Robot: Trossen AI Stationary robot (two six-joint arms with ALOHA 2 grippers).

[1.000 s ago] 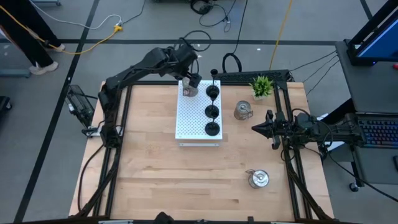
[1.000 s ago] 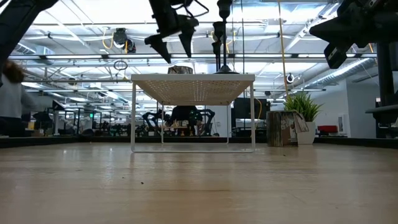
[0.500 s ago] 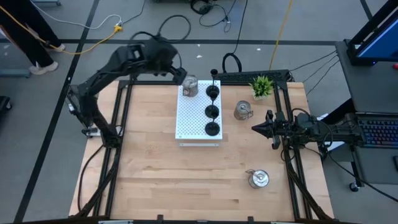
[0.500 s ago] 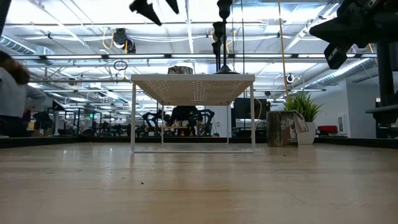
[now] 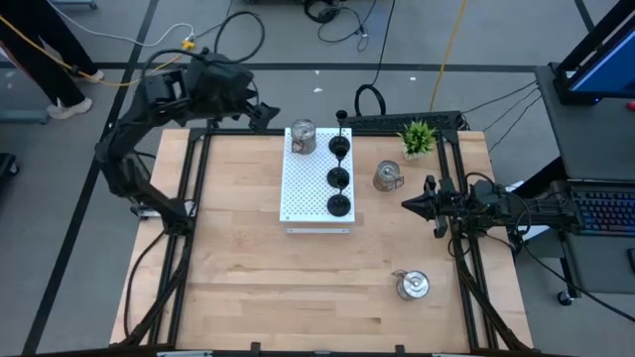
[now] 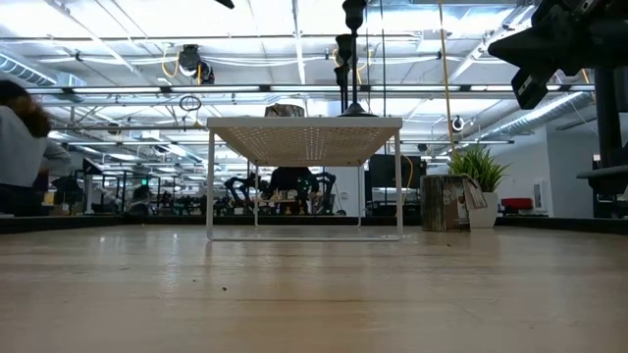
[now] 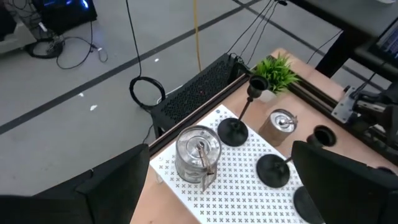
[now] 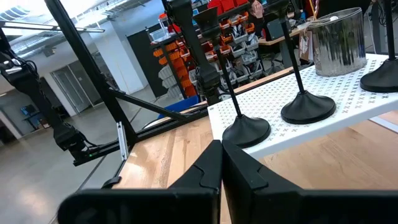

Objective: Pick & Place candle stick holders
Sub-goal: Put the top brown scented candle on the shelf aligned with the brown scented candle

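Observation:
A white perforated stand point(image 5: 316, 188) stands at the table's far middle. One silver holder point(image 5: 303, 137) and three black holders point(image 5: 339, 147) point(image 5: 338, 178) point(image 5: 339, 206) stand on it by their bases. Two more silver holders stand on the table, one right of the stand point(image 5: 388, 177) and one near the right front point(image 5: 412, 285). My left gripper point(image 5: 263, 113) is open and empty, high beyond the table's far left edge, its fingers point(image 7: 118, 180) spread wide. My right gripper point(image 5: 407, 204) is shut and empty, level, right of the stand.
A small green potted plant point(image 5: 418, 136) stands at the far right, by the black frame rail point(image 5: 397, 121). A person point(image 5: 40, 50) stands on the floor beyond the far left corner. Bare wood lies in front of the stand point(image 5: 298, 288).
My left gripper has drawn back from over the silver holder on the stand, going up and toward the table's far left edge, past the rail. The silver holder stays upright on the stand. My right arm has kept still.

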